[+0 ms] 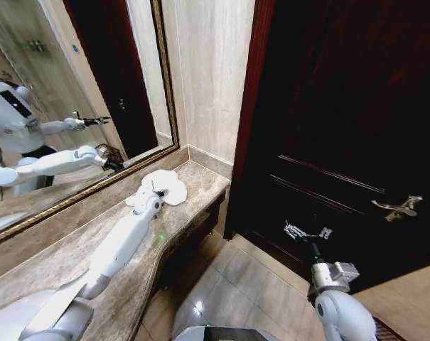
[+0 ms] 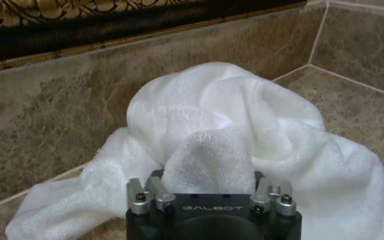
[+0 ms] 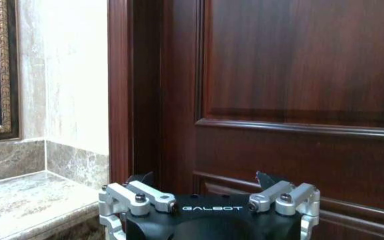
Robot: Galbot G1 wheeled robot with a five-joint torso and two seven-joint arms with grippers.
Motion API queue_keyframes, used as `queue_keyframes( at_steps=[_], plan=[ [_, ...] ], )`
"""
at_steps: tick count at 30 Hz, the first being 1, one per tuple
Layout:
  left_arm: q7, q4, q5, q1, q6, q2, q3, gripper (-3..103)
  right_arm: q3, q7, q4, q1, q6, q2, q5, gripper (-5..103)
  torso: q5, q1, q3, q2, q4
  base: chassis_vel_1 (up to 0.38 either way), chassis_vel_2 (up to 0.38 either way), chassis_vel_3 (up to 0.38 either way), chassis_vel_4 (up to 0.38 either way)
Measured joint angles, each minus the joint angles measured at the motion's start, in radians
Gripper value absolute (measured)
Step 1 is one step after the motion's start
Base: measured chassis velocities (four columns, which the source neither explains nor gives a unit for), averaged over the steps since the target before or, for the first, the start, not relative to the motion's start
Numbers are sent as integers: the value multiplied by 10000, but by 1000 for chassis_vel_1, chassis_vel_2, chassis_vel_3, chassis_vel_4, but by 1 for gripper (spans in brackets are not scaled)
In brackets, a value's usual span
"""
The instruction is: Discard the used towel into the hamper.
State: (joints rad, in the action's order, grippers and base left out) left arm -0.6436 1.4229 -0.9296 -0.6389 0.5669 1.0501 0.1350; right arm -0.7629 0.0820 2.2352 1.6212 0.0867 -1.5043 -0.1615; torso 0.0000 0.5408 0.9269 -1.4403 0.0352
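Note:
A crumpled white towel [image 1: 165,186] lies on the marble counter [image 1: 79,256] near its far corner, under the mirror. My left gripper [image 1: 158,195] reaches along the counter and is buried in the towel. In the left wrist view a fold of the towel [image 2: 212,150] stands up between the jaws of the left gripper [image 2: 209,177], which are still open; the fingertips are hidden in the cloth. A dark reddish ribbed basket [image 1: 112,151], which looks like the hamper, is reflected in the mirror. My right gripper [image 1: 305,231] hangs open before the dark door, holding nothing, seen as the right gripper [image 3: 204,178].
A gold-framed mirror [image 1: 72,85] backs the counter. A dark wooden door [image 1: 342,106] with a metal handle [image 1: 398,207] stands to the right. Tiled floor [image 1: 236,284] lies between the counter edge and the door. A marble wall [image 1: 207,71] fills the corner.

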Motion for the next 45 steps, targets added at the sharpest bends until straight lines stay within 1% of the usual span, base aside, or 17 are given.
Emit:
queue_keyframes(
  at_steps=[2,4,5,7,9,16,19,23,25,26,27,28,30,34,35,38,45],
  plan=[
    [3,-12,0,-1,-11,5,6,70,0,-3,8,-3,-1,6,0,100,0,0,0,0,0,0,0,0,0],
    [27,-38,1,-5,-37,6,16,59,-4,-16,50,2,-2,19,-6,100,1,0,0,0,0,0,0,0,0],
    [27,-38,1,-5,-37,6,16,59,-4,-16,50,2,-2,19,-6,100,1,0,0,0,0,0,0,0,0],
    [49,-33,3,-14,-75,-6,27,44,-19,-22,78,32,-17,25,-12,100,0,0,0,0,1,0,0,0,0],
    [50,-20,3,-21,-87,-13,32,44,-22,-22,80,40,-29,25,-12,100,0,0,0,0,1,0,0,0,0],
    [76,110,4,-118,-252,-48,116,24,-31,-24,164,115,-72,6,-13,100,-2,0,0,0,2,0,0,0,0],
    [96,220,52,-186,-397,-66,170,22,-31,-52,218,130,-71,6,-17,100,-3,1,1,0,3,0,0,0,0],
    [439,497,485,-355,-958,-160,295,20,-44,-122,308,161,-55,26,-46,100,-4,1,3,1,3,0,0,0,0],
    [1190,680,1054,-553,-2009,-296,451,20,-54,-143,362,171,-53,37,-71,100,-3,1,3,1,1,0,0,0,0],
    [1190,680,1054,-553,-2009,-296,451,20,-54,-143,362,171,-53,37,-71,100,-3,1,3,1,1,0,0,0,0],
    [1736,867,1487,-748,-2679,-402,602,20,-54,-158,397,176,-52,39,-88,100,-5,1,3,1,0,0,0,0,0],
    [1906,952,1651,-838,-2881,-452,686,20,-55,-164,408,176,-52,38,-94,100,-6,2,3,1,-2,0,0,0,0],
    [2696,1594,2333,-1404,-3604,-710,1220,20,-53,-170,446,179,-52,33,-115,100,-2,2,3,1,3,0,0,0,0],
    [3125,2968,2665,-2370,-4017,-1020,1942,20,-47,-174,479,170,-52,25,-164,100,3,1,1,1,4,0,0,0,0],
    [3125,2968,2665,-2370,-4017,-1020,1942,20,-47,-174,479,170,-52,25,-164,100,3,1,1,1,4,0,0,0,0],
    [3245,4856,2950,-3826,-4130,-1128,2637,20,-37,-212,574,117,-25,36,-281,100,-4,0,-1,0,2,0,0,0,0],
    [3207,6747,3719,-5771,-3958,-732,3365,20,-119,-251,808,98,172,118,-446,100,2,0,-1,0,-4,0,0,0,0]
  ],
)
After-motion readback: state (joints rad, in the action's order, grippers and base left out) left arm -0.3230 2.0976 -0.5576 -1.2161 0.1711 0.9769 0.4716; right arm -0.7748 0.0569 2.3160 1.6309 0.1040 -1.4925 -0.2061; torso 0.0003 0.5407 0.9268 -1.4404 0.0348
